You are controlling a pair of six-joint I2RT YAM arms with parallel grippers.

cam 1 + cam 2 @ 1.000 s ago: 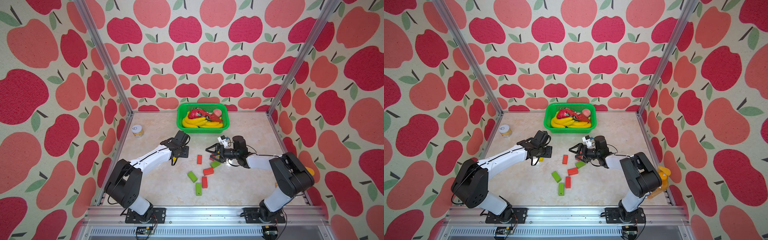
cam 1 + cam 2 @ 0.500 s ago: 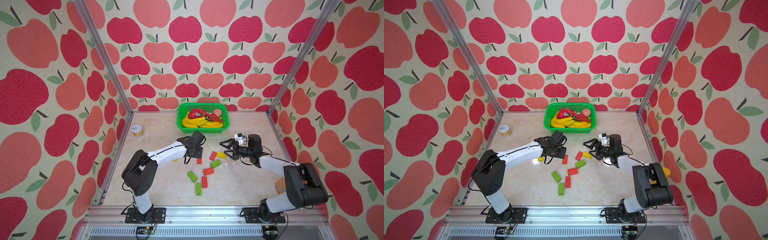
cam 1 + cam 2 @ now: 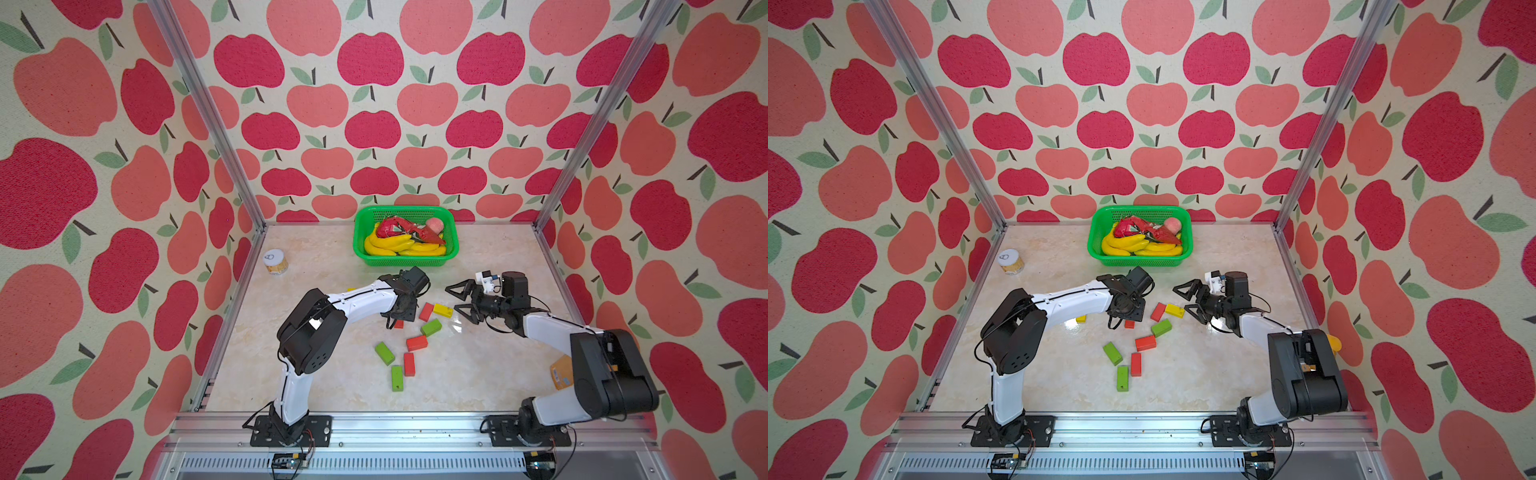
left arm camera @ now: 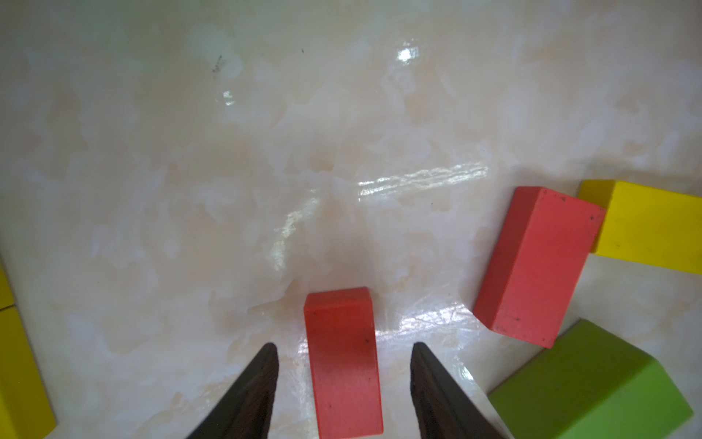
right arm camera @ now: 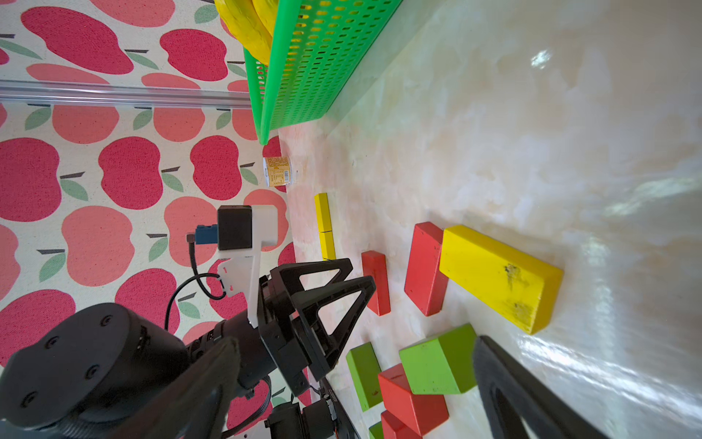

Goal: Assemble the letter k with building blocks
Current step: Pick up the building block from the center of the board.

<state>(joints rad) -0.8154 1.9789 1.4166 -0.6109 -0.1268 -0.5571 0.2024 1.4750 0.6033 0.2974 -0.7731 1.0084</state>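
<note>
Several building blocks lie loose mid-table in both top views: red (image 3: 426, 311), yellow (image 3: 443, 310), green (image 3: 431, 327), red (image 3: 417, 343), green (image 3: 385, 353), red (image 3: 409, 364), green (image 3: 397, 378). My left gripper (image 3: 401, 313) points down over a small red block (image 4: 342, 361). It is open (image 4: 343, 346), one fingertip on each side of that block with a gap on both sides. The right gripper (image 3: 452, 298) hangs wide open and empty, just right of the yellow block (image 5: 499, 277). Two yellow blocks (image 5: 324, 224) lie end to end beyond the left arm.
A green basket (image 3: 405, 259) with toy bananas and red items stands at the back centre. A small jar (image 3: 275, 262) is at the back left. An orange object (image 3: 561, 372) lies beside the right arm. Patterned walls and metal posts enclose the table.
My left gripper has moved right, onto the small red block, and its jaws narrowed slightly. The right gripper drew back to the right, uncovering a red and a yellow block, then held still.
</note>
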